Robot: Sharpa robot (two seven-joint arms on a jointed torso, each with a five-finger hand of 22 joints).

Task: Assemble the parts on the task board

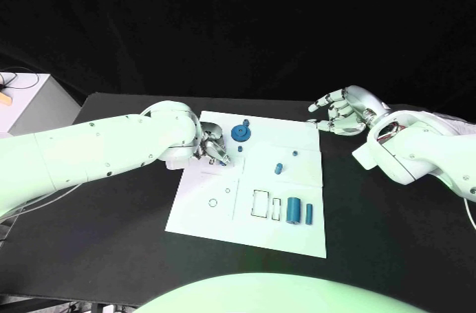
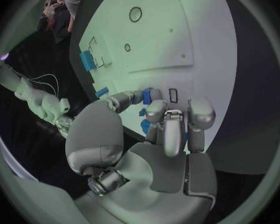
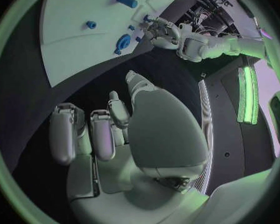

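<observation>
Headward and wristward: blue part (image 2: 145, 126) under fingers (image 2: 173, 129).

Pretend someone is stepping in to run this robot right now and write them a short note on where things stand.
Left hand: down on the task board at its far left part, fingertips by small blue parts; whether it grips one I cannot tell.
Right hand: raised over the black table beyond the board's far right corner, fingers apart, holding nothing.
Parts: a blue gear at the far edge, a small peg mid-board, two blue cylinders by the outlined slots near the front.
Done: not clear. Left: the loose parts still lie unplaced.
</observation>
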